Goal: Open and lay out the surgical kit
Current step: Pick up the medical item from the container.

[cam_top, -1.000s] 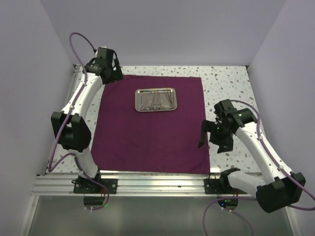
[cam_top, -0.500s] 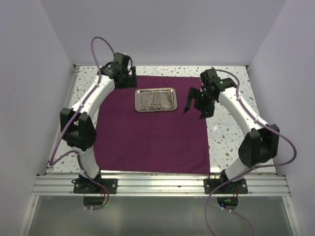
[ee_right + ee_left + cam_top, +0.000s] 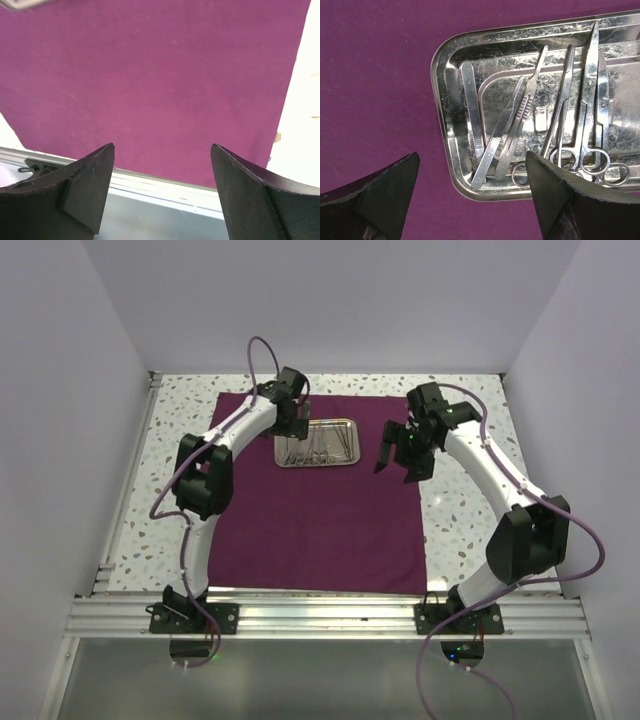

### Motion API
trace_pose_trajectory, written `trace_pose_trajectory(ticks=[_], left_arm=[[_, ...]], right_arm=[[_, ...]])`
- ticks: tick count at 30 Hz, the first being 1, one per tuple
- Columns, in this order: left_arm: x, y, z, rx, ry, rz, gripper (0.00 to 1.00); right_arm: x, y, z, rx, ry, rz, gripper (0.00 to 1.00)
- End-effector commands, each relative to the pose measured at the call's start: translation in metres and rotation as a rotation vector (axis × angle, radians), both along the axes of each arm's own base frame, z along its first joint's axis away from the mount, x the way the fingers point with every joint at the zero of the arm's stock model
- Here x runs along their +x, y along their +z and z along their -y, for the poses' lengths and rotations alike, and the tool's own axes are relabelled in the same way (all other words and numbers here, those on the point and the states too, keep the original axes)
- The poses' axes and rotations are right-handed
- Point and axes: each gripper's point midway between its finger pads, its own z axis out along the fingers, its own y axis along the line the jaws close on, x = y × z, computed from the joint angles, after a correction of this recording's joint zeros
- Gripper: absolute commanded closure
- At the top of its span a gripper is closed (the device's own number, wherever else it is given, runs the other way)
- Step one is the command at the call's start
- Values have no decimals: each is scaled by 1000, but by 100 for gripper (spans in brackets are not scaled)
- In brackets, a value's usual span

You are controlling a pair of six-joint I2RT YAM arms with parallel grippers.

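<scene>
I see plain pale lavender walls (image 3: 330, 300) enclosing a white speckled bench (image 3: 455, 540), with a silver aluminium rail (image 3: 320, 615) along its near edge.

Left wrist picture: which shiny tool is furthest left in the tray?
The tweezers, the short blunt strip with a ribbed grip, beside the tray's end rim; every other tool lies to its right.

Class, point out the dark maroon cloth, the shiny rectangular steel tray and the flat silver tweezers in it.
Dark maroon cloth (image 3: 310, 530): top view, bare middle.
Shiny rectangular steel tray (image 3: 451, 95): left wrist view, left wall.
Flat silver tweezers (image 3: 472, 110): left wrist view, mid-shaft.
</scene>
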Motion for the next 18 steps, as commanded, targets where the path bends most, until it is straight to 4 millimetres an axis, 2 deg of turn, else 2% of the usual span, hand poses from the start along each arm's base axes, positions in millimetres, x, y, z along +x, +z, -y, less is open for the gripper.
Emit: trace_pose_trajectory(ticks=[1,8,18], left_arm=[[5,7,4,-8,-22,26,9],[-5,-18,4,17,-31,-21,13],[-17,-40,6,27,-50,-61,34]], right_arm=[[-9,2,5,-15,27,21,20],[-9,-8,12,-54,40,-4,24],[-10,-19,16,-79,43,-34,28]])
